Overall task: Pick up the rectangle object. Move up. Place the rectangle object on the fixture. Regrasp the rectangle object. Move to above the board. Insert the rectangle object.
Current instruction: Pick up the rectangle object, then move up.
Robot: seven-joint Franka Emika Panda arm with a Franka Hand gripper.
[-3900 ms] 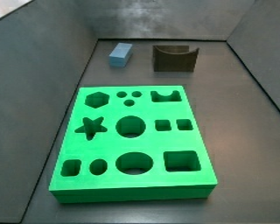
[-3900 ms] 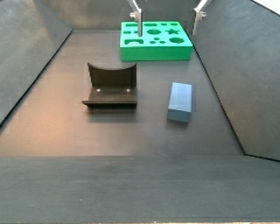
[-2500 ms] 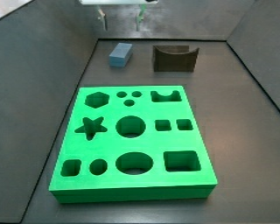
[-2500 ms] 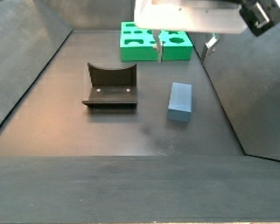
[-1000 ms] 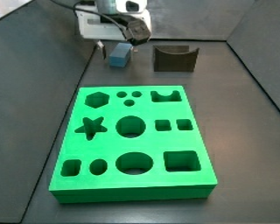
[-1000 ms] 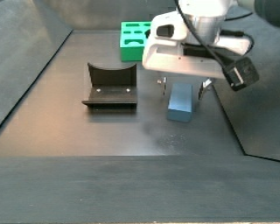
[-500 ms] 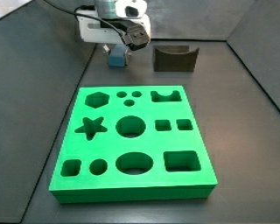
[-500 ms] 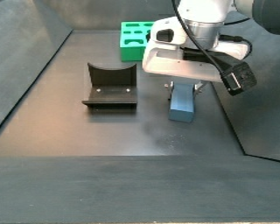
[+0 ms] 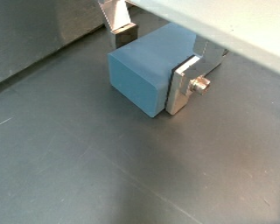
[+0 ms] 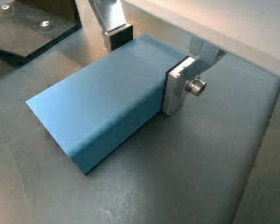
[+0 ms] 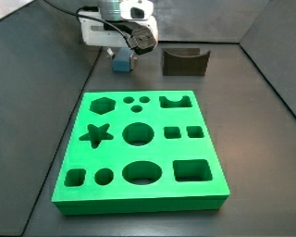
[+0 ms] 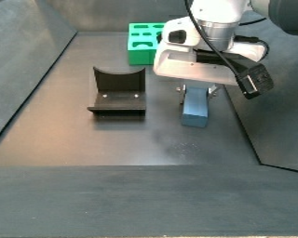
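Observation:
The rectangle object, a pale blue block, lies on the dark floor and shows in both wrist views point(image 9: 143, 74) point(image 10: 95, 109) and in both side views point(image 11: 121, 65) point(image 12: 196, 110). My gripper point(image 9: 154, 63) point(image 10: 149, 63) is down over one end of it point(image 11: 122, 57) point(image 12: 197, 90), with a silver finger point(image 9: 184, 83) against each long side. The jaws look shut on the block, which still rests on the floor. The dark fixture point(image 11: 184, 61) point(image 12: 116, 91) stands beside the block, and its base shows in a wrist view point(image 10: 25, 31). The green board point(image 11: 138, 153) point(image 12: 142, 42) lies apart.
Grey walls enclose the floor on the sides point(image 11: 64, 46) point(image 12: 257, 84). The arm's body point(image 12: 220, 28) hides part of the board in a side view.
My gripper has come down from above the block until its fingers straddle it, and the fingers have closed in on its sides. The block has shifted slightly; the fixture and board have not moved.

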